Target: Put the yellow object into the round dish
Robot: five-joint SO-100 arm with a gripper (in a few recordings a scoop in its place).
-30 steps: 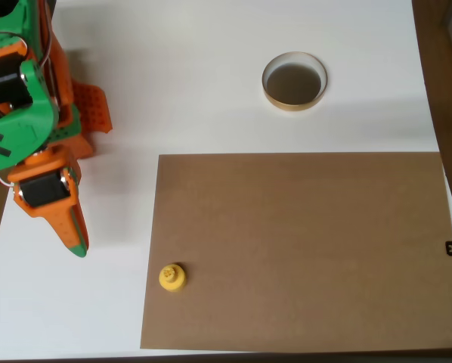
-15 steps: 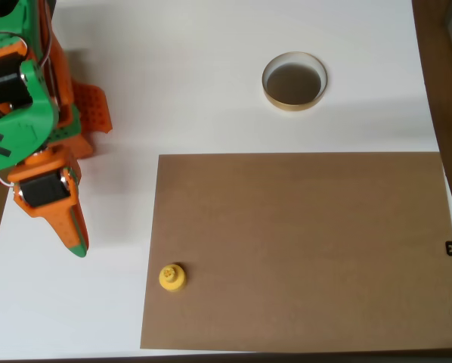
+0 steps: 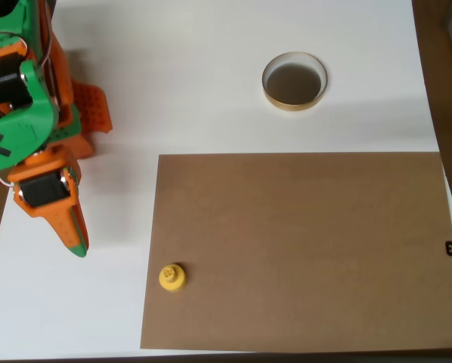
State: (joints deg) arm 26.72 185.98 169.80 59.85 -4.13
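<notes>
In the overhead view the gripper [image 3: 76, 240] is seen at the left, its orange fingers drawn together to a green-tipped point with nothing held between them. It is poised over the white table [image 3: 211, 76], well apart from the yellow object [image 3: 171, 277], which stands upright on the lower left corner of the brown mat [image 3: 301, 249]. The round dish [image 3: 294, 82] (empty, by the look of it) sits beyond the mat's far edge. Nothing of the task is judged done — approach, grasp, carry and release all remain. The arm is folded close to its base, pointing down the picture.
</notes>
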